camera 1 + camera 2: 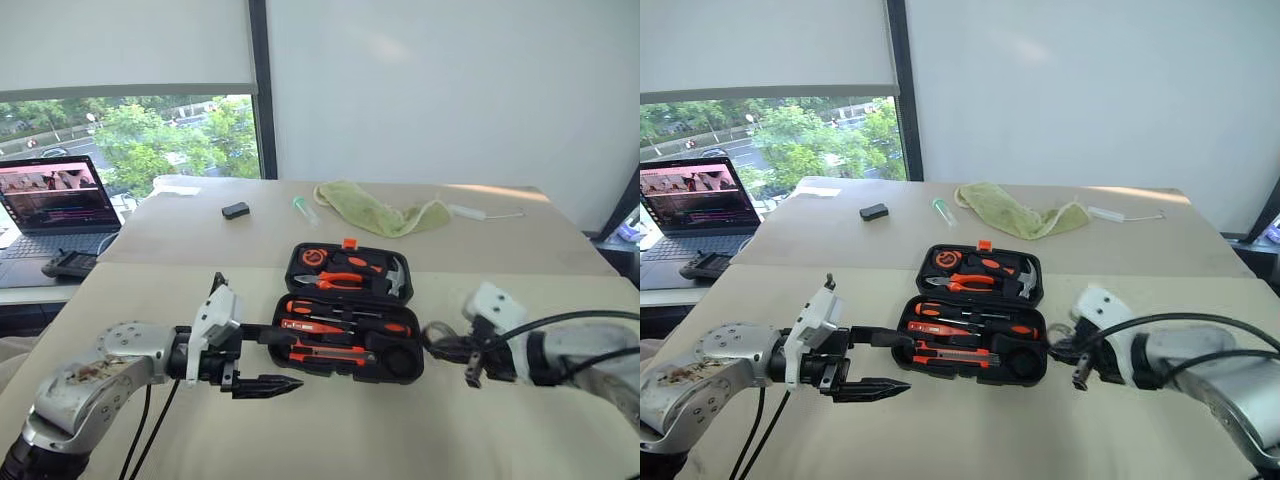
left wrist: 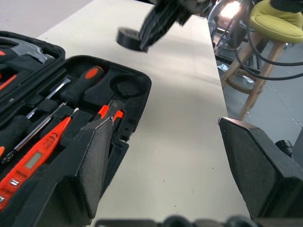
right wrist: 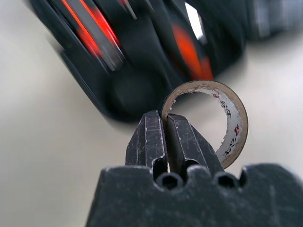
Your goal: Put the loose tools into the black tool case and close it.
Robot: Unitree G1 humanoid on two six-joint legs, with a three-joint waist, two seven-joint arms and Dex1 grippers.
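Tool case, left eye view: black tool case [image 1: 345, 325] lies open on the beige table [image 1: 300, 430], lid half at twelve o'clock, tray half at six o'clock.
Tray contents, left eye view: two long orange-and-black screwdrivers [image 1: 345, 313], a slim red screwdriver [image 1: 305, 326] and an orange-black utility knife [image 1: 325, 352] sit in the moulded slots; the round recess at the tray's four o'clock corner looks unfilled.
Lid contents, left eye view: orange-handled pliers [image 1: 340, 280] and a small hammer [image 1: 392, 275].
Left gripper, left eye view: left gripper [image 1: 268, 358] hangs at nine o'clock of the case, fingers spread apart with nothing between them, upper finger near the tray's edge.
Right gripper, left eye view: right gripper [image 1: 432, 338] is at three o'clock of the case, just beside the tray's corner.
Far table, right eye view: small black box [image 1: 874, 211] at eleven o'clock of the case, yellow-green cloth [image 1: 1015, 213] at twelve o'clock, laptop [image 1: 695, 205] at ten o'clock.
Left wrist view: both fingers [image 2: 94, 161] stand wide apart, one over the tray's rim; the other arm's gripper holds the small dark tape roll [image 2: 129, 38] above the table, beyond the tray's corner.
Right wrist view: fingers [image 3: 151, 142] are clamped together on the wall of the tape roll [image 3: 227, 118], one finger inside the ring and one outside; the roll hangs clear of the table, the blurred case behind it.
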